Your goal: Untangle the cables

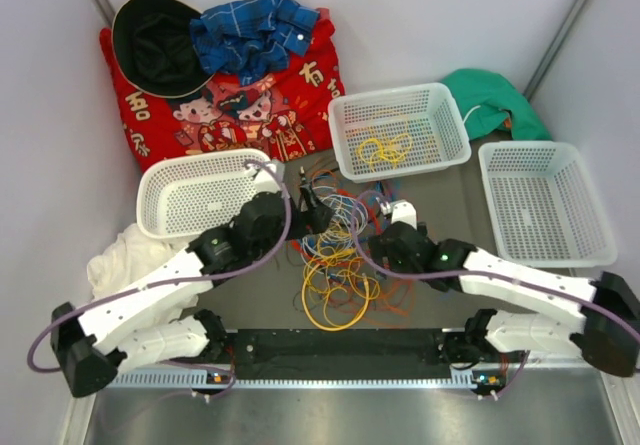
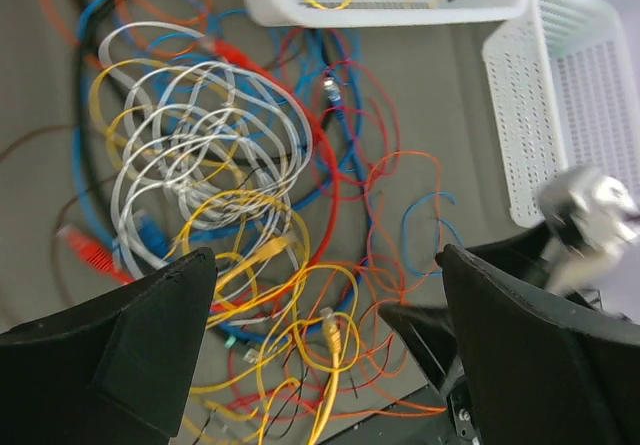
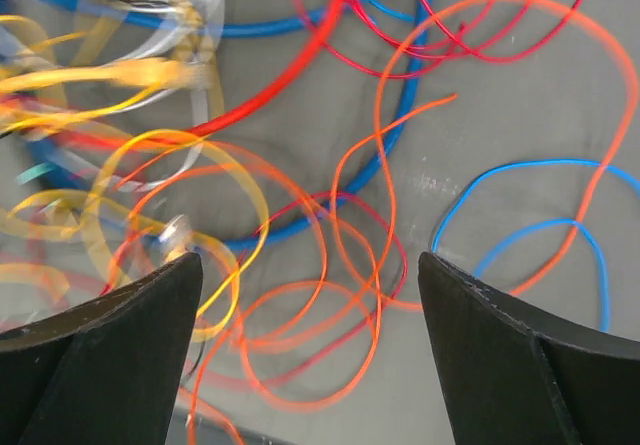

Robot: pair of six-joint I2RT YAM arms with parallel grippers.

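A tangle of cables [image 1: 335, 255] in yellow, orange, red, blue and grey-white lies on the table between my arms. In the left wrist view the grey-white coils [image 2: 205, 145] sit over blue and yellow loops, with a yellow plug [image 2: 332, 335] below. My left gripper [image 2: 325, 265] is open above the pile, holding nothing. My right gripper [image 3: 310, 265] is open above thin orange loops [image 3: 320, 345] and a thin blue wire [image 3: 530, 235], holding nothing. A yellow cable [image 1: 385, 148] lies in the middle white basket [image 1: 441, 90].
White baskets stand at the left [image 1: 160, 177] and right [image 1: 590, 213]. A red printed cloth [image 1: 250, 105], a black hat [image 1: 155, 45] and a blue plaid cloth [image 1: 250, 30] lie at the back left, a green cloth [image 1: 495, 100] at the back right, a white cloth [image 1: 125, 260] at the left.
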